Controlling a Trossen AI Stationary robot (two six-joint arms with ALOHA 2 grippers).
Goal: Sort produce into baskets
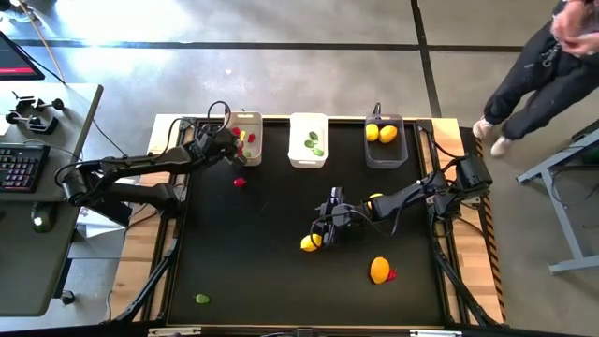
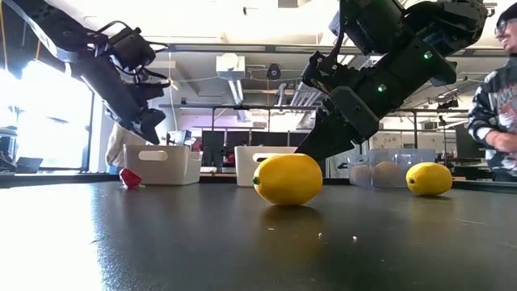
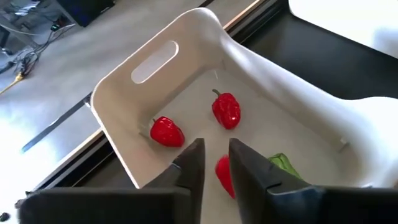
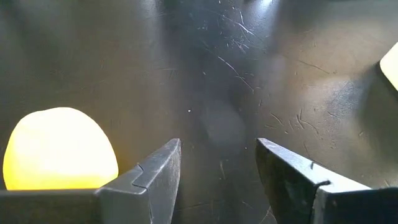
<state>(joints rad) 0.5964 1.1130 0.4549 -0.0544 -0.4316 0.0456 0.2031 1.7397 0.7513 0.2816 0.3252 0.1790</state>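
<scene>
My left gripper (image 1: 241, 147) hangs over the beige basket (image 3: 155, 59) at the far left, fingers a narrow gap apart. A small red piece (image 3: 224, 175) shows in that gap. Two red pieces (image 3: 166, 132) (image 3: 226, 110) and a green piece (image 3: 284, 165) lie on the basket's floor. My right gripper (image 1: 326, 225) stands open just above the table at mid-right. A yellow lemon (image 4: 59, 149) lies beside it, outside one finger and untouched. The white basket (image 1: 308, 150) holds green pieces. The dark grey basket (image 1: 385, 155) holds yellow fruits. My left gripper (image 3: 216, 163) comes slanting down over the beige basket. The small red piece shows in the narrow gap between its fingers. Whether the fingers touch it, I cannot tell.
On the table lie a red piece (image 1: 240, 182), an orange fruit (image 1: 379, 270) with a red piece (image 1: 391, 274) beside it, a green piece (image 1: 202, 299) near the front left, and a yellow fruit (image 1: 376, 197) by the right arm. A person (image 1: 543, 65) stands beyond the far right corner.
</scene>
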